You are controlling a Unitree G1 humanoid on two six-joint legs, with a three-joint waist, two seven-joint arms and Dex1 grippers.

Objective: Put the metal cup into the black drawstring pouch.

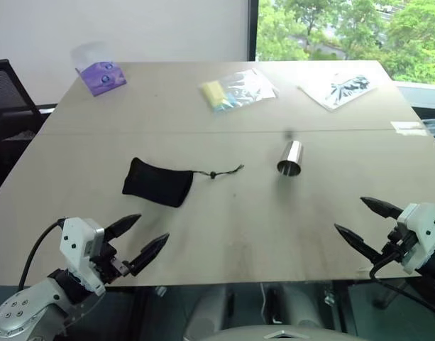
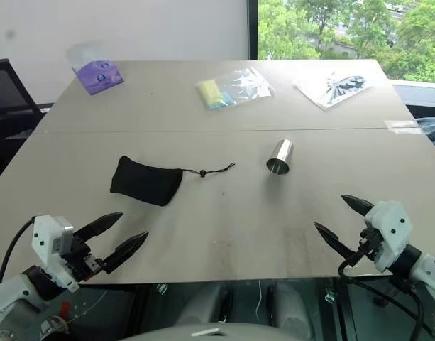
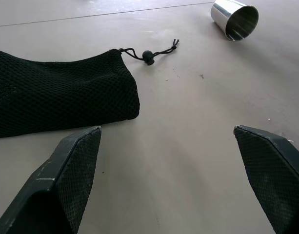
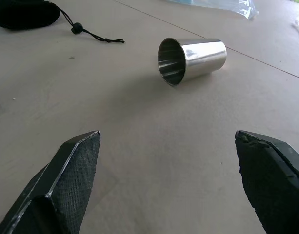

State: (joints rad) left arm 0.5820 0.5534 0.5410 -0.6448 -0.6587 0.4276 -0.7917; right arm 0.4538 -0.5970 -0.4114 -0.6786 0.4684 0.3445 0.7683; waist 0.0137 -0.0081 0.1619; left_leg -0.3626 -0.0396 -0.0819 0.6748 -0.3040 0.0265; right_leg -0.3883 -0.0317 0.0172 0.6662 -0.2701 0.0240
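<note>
Item: metal cup (image 1: 291, 157). Lies on its side on the table (image 1: 224, 234), right of centre, open mouth toward the near edge, base away; long axis runs roughly 12 to 6 o'clock in the head view, tipped slightly toward 1.

Item: black drawstring pouch (image 1: 157, 182). Lies flat at left of centre, well apart from the cup, which sits at about 3 o'clock from it. Mouth gathered, facing the cup; cord and toggle (image 1: 213, 174) trail out toward 3 o'clock.

Item: right gripper (image 1: 365, 221). Hovers over the near right edge, fingers spread wide, nothing held. The cup lies at about 11 o'clock from it, mouth turned well to the left of it.

Item: left gripper (image 1: 138, 234). Hovers over the near left edge, fingers spread wide, nothing held. The pouch lies at about 12 o'clock, near.

Governing relation, as judged: the right gripper is the nearer to the cup, the left to the pouch. A grasp across the cup's wall would need the fingers set square to its long axis.

Other stock, far side: purple packet (image 1: 101, 77), yellow-and-clear bag (image 1: 235, 89), clear sleeve with black print (image 1: 338, 88).
</note>
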